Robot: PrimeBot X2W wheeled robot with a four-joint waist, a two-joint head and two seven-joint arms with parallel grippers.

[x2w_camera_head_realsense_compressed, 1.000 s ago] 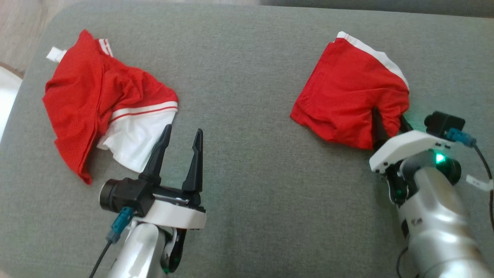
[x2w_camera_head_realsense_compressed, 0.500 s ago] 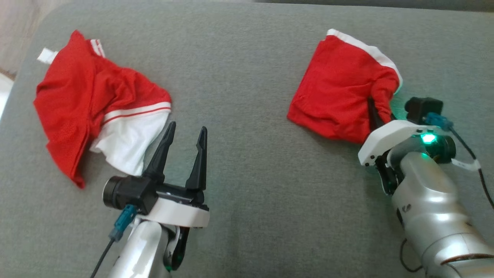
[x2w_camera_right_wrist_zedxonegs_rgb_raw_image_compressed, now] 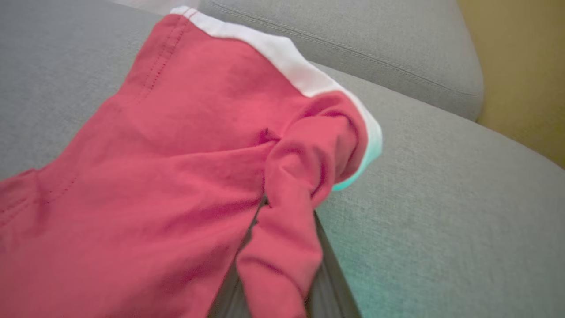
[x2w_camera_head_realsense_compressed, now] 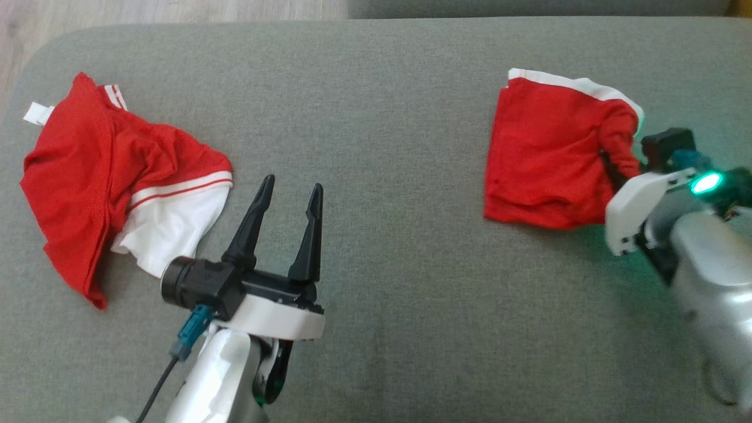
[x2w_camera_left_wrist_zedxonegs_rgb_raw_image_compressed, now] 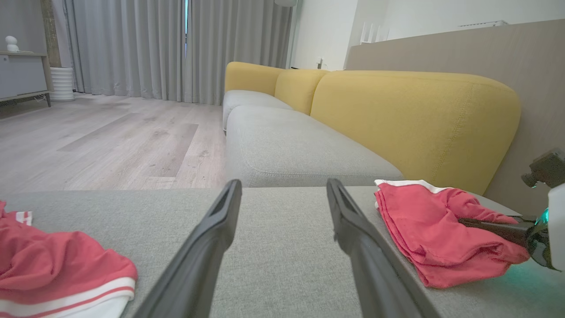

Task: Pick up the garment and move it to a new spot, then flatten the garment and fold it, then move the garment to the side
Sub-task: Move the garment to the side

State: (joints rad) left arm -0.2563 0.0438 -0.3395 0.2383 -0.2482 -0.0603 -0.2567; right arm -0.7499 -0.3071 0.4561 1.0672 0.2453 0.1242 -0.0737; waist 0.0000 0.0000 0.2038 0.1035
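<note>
Grey sofa seat (x2w_camera_head_realsense_compressed: 382, 117) bears the folded red garment (x2w_camera_head_realsense_compressed: 546, 158) at its right, pinched by our right gripper (x2w_camera_head_realsense_compressed: 612, 169); our left gripper (x2w_camera_head_realsense_compressed: 288, 202) stands wide open and empty.

From the head we see the folded red garment well apart from a crumpled red-and-white garment (x2w_camera_head_realsense_compressed: 100, 182) at the left; the right gripper is closed tight on a bunched fold at the garment's right edge; the left gripper hovers between the two garments, nearer the crumpled one, nothing between its spread jaws; from the left wrist we see its two fingers parted over bare seat, the folded garment to their right with the right gripper nipping its edge, a yellow backrest (x2w_camera_left_wrist_zedxonegs_rgb_raw_image_compressed: 415, 115) behind, a wooden floor (x2w_camera_left_wrist_zedxonegs_rgb_raw_image_compressed: 110, 137) beyond; from the right wrist we see a twisted fold of red cloth clamped between our fingers (x2w_camera_right_wrist_zedxonegs_rgb_raw_image_compressed: 331, 282), the white band (x2w_camera_right_wrist_zedxonegs_rgb_raw_image_compressed: 282, 66) along the far edge.
</note>
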